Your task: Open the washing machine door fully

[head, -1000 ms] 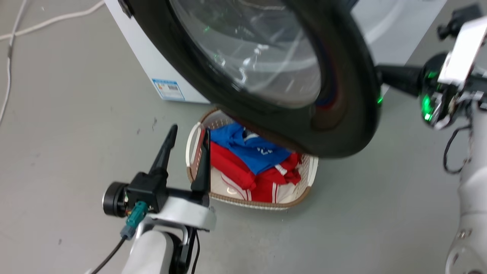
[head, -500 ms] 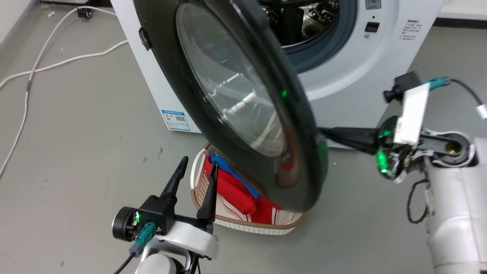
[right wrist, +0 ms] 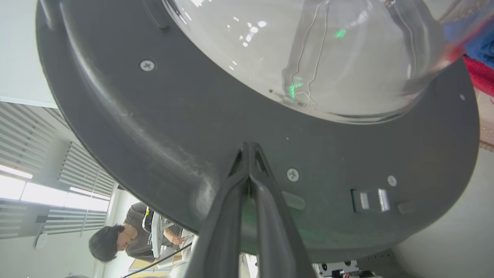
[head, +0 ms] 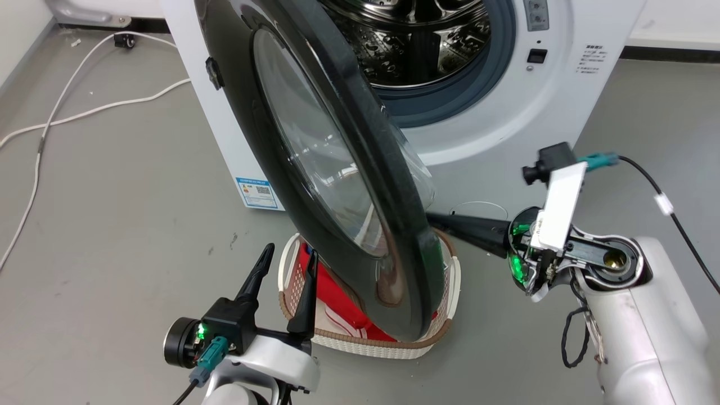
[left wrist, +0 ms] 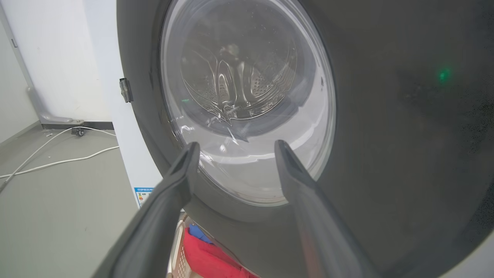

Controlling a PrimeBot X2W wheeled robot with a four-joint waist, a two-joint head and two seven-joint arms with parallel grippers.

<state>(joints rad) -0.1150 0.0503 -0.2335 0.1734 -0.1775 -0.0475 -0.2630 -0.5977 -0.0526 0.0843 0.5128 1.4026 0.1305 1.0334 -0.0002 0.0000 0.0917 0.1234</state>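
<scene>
Your washing machine door (head: 337,169) stands half open at 12 o'clock, its lower rim over the basket (head: 360,344), with bare floor (head: 112,225) at 9. The right gripper (right wrist: 250,148) has its fingers pinched together against the door's inner face. The left gripper (head: 289,253) has its fingers wide and empty.

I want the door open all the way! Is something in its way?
Maybe. The left hand hangs open at the outer face of the washing machine door, the side it swings toward. The laundry basket sits on the floor under the door's lower edge; I cannot tell if they touch.
</scene>
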